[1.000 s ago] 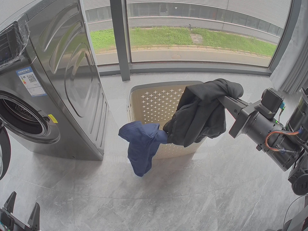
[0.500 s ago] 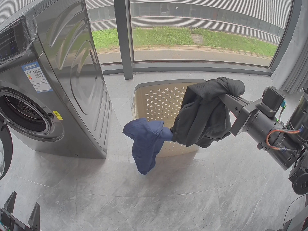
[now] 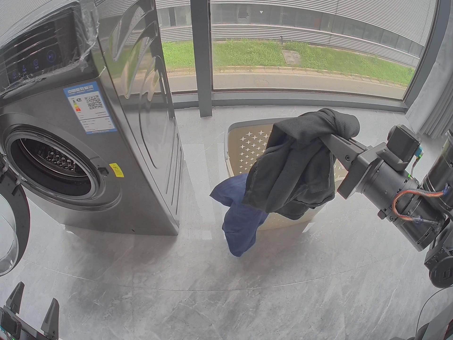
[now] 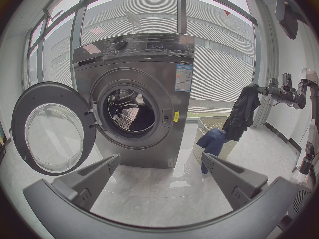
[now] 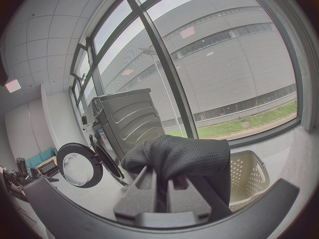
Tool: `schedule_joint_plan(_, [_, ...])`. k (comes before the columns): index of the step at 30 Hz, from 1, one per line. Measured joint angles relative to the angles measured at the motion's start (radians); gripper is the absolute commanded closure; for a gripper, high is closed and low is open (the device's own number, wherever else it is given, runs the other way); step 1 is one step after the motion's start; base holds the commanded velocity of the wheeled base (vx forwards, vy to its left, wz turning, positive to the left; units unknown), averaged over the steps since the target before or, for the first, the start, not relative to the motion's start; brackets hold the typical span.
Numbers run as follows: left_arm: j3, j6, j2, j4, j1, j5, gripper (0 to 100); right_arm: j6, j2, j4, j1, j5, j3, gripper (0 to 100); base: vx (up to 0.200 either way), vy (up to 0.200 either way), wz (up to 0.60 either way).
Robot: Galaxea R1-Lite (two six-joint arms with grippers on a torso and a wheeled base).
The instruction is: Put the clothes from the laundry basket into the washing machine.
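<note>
My right gripper [image 3: 337, 142] is shut on a black garment [image 3: 292, 166], held up above the beige laundry basket [image 3: 245, 142]; its fingers [image 5: 146, 190] pinch the mesh cloth [image 5: 186, 156]. A blue garment [image 3: 240, 218] hangs over the basket's front rim, touching the black one's lower edge. The grey washing machine [image 3: 94, 119] stands on the left with its round door [image 4: 50, 126] swung open and its drum [image 4: 131, 112] bare. At about the height of the washer's door, facing the washer, my left gripper [image 4: 161, 165] is open with nothing between its fingers.
A tall window with a dark post [image 3: 200, 48] runs behind the basket. A grey curtain [image 3: 436, 95] hangs at the far right. Bare tiled floor [image 3: 236, 289] lies in front of the washer and basket.
The head camera has moved sideways toward the washer with the rest of me, so the washer and basket sit farther right in the picture. Against the basket, my right gripper and the black garment have shifted toward the washer. The blue garment stays on the rim.
</note>
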Motion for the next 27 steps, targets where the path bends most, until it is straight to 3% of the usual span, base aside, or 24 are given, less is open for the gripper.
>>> schedule_joint_plan(10, [0.0,0.001,0.0,0.0,0.0,0.0,0,0.0,-0.001,0.0,0.0,0.0,-0.001,100,0.0,0.2,0.0])
schedule_joint_plan(19, [0.0,0.001,0.0,0.0,0.0,0.0,0,0.0,0.001,-0.012,-0.001,-0.001,0.0,100,0.0,0.0,0.0])
schedule_joint_plan(27, [0.0,0.0,0.0,0.0,0.001,0.0,0,0.0,0.002,-0.013,-0.002,-0.001,-0.001,100,-0.2,0.0,0.0])
